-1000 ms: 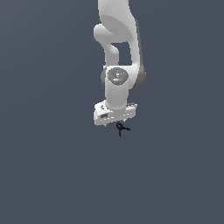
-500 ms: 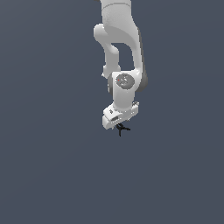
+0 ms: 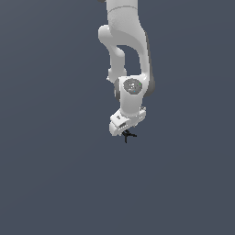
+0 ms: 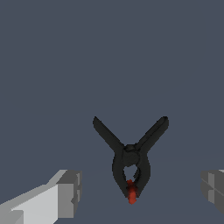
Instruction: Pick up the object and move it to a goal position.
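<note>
The object (image 4: 130,162) is a small black clamp with two splayed handles and a red tip, lying on the dark grey floor. In the exterior view it (image 3: 128,135) shows as a tiny black shape just under the white hand. My gripper (image 3: 125,131) hangs right above it. In the wrist view the two grey fingertips (image 4: 70,192) stand wide apart on either side of the clamp, and nothing is between them but the clamp below. The gripper (image 4: 141,193) is open and does not touch the object.
The white arm (image 3: 126,55) comes down from the top of the exterior view. A plain dark grey floor (image 3: 55,174) fills the view all around.
The wrist and hand have moved down and toward the exterior view's right, closer over the clamp. The clamp has not moved.
</note>
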You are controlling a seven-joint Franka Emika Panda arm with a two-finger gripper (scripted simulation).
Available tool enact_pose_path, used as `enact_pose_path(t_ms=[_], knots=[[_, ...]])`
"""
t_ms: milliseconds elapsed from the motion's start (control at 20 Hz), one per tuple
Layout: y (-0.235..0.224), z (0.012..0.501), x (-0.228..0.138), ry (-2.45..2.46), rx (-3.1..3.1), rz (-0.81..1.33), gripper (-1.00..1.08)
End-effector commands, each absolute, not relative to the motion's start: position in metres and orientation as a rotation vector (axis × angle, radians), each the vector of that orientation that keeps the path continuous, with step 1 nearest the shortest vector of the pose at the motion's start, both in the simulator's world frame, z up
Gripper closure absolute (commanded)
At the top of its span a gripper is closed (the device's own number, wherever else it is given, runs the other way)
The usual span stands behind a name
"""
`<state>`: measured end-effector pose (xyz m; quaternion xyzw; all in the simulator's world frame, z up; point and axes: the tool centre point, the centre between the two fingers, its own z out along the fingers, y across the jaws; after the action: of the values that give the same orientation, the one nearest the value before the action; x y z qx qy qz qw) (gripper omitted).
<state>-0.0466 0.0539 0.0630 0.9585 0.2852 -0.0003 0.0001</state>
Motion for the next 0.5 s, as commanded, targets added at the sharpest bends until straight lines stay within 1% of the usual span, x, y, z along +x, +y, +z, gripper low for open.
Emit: enact_pose_path(t_ms=[0,450], knots=[[0.054,0.059,-0.047,0.896,3.011,-0.002,-0.92],[0.054,0.02,-0.048,0.904,3.009,0.0,-0.92]])
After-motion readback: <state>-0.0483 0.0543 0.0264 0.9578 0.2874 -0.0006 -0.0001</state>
